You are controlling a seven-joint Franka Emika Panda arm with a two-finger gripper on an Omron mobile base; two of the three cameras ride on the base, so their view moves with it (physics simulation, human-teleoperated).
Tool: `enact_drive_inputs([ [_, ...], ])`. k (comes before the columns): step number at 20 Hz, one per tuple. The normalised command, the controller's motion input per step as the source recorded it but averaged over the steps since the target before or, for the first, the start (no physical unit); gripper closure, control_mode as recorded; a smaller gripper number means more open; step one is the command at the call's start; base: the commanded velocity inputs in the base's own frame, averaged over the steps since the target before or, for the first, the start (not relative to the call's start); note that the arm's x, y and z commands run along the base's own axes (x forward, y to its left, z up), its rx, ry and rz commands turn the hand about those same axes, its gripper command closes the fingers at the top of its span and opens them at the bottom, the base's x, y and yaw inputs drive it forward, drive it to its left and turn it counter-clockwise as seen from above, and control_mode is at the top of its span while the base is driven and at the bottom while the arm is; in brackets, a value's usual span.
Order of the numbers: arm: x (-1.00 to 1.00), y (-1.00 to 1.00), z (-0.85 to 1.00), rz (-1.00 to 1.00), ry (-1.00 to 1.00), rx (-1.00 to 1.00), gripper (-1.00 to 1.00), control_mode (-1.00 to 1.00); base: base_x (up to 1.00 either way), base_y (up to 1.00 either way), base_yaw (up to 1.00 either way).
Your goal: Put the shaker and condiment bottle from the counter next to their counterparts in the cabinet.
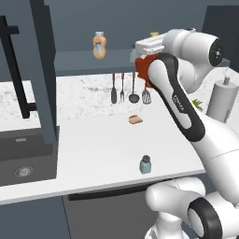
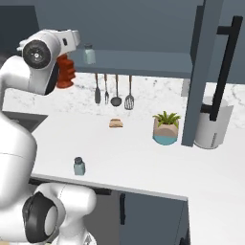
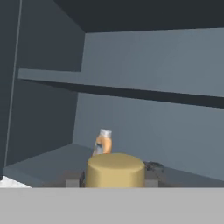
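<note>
I take the cabinet [image 1: 88, 63] as my landmark. At its left stands its open door [image 1: 44, 70], with a black bar handle [image 1: 16, 74]. On its shelf, towards the left, stands the orange bottle [image 1: 99, 45] with a white cap and a pale label; whatever is printed there is too small for me to read. From my hand camera that bottle [image 3: 103, 142] sits upright deeper in the cabinet, beyond the tan cap I carry.

At the cabinet's front edge I hold the condiment bottle [image 1: 145, 69], dark red-brown, raised above the worktop [image 1: 93, 140] at shelf height. My jaws are clamped on it, with its tan cap [image 3: 114, 169] between my fingertips. I can see no tag or writing on it from here.

Further right on the shelf, seen from the right base camera, stands the twin shaker [image 2: 88, 54].

Below the cabinet, four utensils [image 1: 129, 88] hang against the wall. On the worktop beneath lies a small brown item [image 1: 135, 119], and nearer the front edge stands the shaker [image 1: 145, 165], upright, pale blue-green with a grey cap, well apart from my hand. Small white lettering runs along the black band on my white forearm, unreadable.
</note>
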Motion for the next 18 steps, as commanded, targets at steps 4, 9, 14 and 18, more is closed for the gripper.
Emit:
enact_drive_inputs([
  [4, 0.00, 0.47, 0.29, 0.02, 0.00, 0.03, 1.00, -1.00, 0.00, 0.00, 0.00],
  [9, 0.00, 0.20, 0.09, 0.00, -0.03, 0.03, 1.00, -1.00, 0.00, 0.00, 0.00],
  [14, 0.08, 0.12, 0.00, 0.00, -0.01, 0.16, 1.00, -1.00, 0.00, 0.00, 0.00],
  [18, 0.39, 0.32, 0.00, 0.00, 0.00, 0.17, 1.00, -1.00, 0.00, 0.00, 0.00],
])
